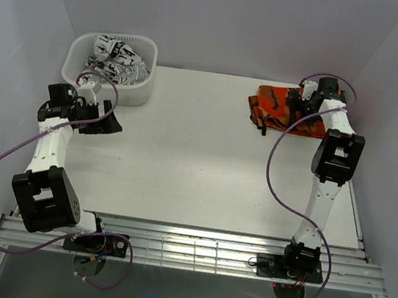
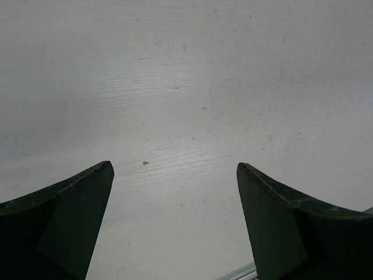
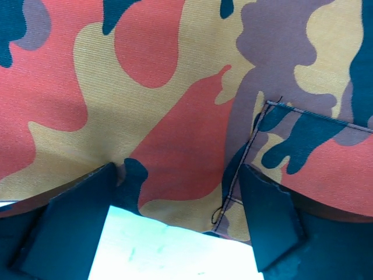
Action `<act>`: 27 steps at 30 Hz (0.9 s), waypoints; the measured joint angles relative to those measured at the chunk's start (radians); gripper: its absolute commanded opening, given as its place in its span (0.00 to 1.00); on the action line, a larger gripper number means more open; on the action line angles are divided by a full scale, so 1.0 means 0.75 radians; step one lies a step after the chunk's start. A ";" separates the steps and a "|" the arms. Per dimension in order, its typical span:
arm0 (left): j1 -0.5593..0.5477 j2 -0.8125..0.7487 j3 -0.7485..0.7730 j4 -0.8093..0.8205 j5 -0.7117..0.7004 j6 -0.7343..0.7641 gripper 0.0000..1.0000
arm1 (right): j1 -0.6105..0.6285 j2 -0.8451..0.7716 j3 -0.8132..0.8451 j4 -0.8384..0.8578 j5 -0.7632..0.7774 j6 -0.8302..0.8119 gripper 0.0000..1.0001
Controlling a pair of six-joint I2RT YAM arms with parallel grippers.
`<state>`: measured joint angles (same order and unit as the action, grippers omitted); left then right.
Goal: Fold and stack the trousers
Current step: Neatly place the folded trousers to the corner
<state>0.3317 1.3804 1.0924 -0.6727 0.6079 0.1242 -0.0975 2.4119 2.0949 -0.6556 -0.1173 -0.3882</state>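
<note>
The trousers (image 1: 276, 104) lie folded, blotchy orange, red, brown and black. The right arm (image 1: 335, 157) hides one end. The left end effector (image 2: 175, 166) and right end effector (image 3: 176, 169) both stand wide apart.

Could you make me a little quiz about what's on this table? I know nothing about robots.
1. Which gripper is over the trousers?
2. True or false: the left gripper and the right gripper are both open.
3. What lies in the basket? A trousers, B patterned cloth, C nothing.

Key: 1 right; 2 true; 3 B.
</note>
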 measured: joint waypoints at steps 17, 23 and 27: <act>0.000 0.163 0.426 -0.093 0.066 0.146 0.98 | -0.010 -0.891 -0.401 0.004 -0.136 -0.003 0.90; -0.069 0.142 0.316 -0.052 0.027 0.169 0.98 | -0.013 -1.432 -0.916 0.018 -0.381 0.009 0.90; -0.306 0.078 0.081 0.019 -0.107 0.137 0.98 | -0.009 -1.555 -1.355 0.006 -0.465 0.030 0.90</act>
<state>0.1020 1.4391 1.1530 -0.6582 0.5278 0.2268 -0.1040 1.2457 1.0786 -0.6514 -0.4664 -0.3660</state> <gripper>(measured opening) 0.978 0.903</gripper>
